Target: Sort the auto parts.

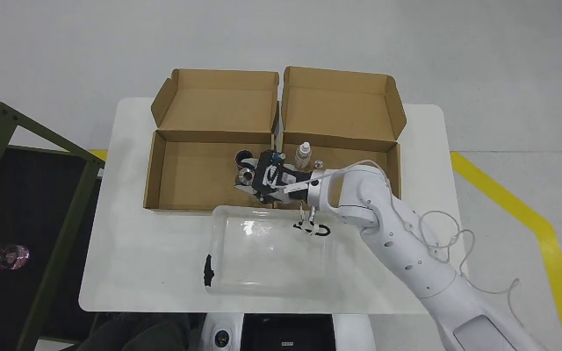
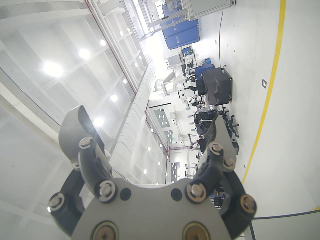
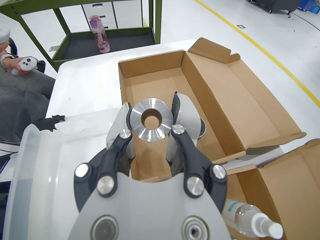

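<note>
Pinching the metal ring (image 3: 151, 104) by its rim alone, the right gripper (image 3: 151, 116) holds it above an open cardboard box (image 3: 150, 88). I'd say a skewed release might bounce it out over the wall. The left gripper (image 2: 148, 116) gapes empty, well away.

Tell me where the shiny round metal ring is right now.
In the right wrist view, the shiny metal ring is clamped in the right gripper, over the open cardboard box beside the one holding the clear spray bottle.
</note>
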Robot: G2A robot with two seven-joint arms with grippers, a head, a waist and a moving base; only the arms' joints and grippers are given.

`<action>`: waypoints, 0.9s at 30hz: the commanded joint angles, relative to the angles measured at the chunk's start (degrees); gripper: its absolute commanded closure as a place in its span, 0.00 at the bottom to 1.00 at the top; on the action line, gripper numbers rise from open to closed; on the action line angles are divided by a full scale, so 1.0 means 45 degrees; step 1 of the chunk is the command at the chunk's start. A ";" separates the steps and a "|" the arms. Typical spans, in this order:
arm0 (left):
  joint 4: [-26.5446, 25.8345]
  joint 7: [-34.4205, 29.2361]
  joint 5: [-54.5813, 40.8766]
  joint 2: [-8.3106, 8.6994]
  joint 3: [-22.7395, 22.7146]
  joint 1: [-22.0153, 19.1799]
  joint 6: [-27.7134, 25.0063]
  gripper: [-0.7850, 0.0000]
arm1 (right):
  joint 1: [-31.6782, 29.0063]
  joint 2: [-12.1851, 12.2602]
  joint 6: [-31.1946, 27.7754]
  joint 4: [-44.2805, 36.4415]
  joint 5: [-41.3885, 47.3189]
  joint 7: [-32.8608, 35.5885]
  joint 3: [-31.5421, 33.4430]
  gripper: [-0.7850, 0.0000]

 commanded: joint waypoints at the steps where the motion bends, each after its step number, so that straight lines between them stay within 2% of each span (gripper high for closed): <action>1: 0.0000 0.0000 0.0000 0.0000 0.0000 0.0000 0.0000 0.00 | 0.0296 -0.0079 0.0086 0.0292 -0.0043 0.0200 -0.0191 1.00; 12: 0.0000 0.0000 0.0000 0.0000 0.0000 0.0000 0.0000 0.00 | 0.1765 -0.0674 0.0331 0.1965 -0.0223 0.0690 -0.1529 1.00; 27: 0.0000 0.0000 0.0000 0.0000 0.0000 0.0000 0.0000 0.00 | 0.2930 -0.1488 0.0138 0.4077 -0.1041 0.0643 -0.3077 1.00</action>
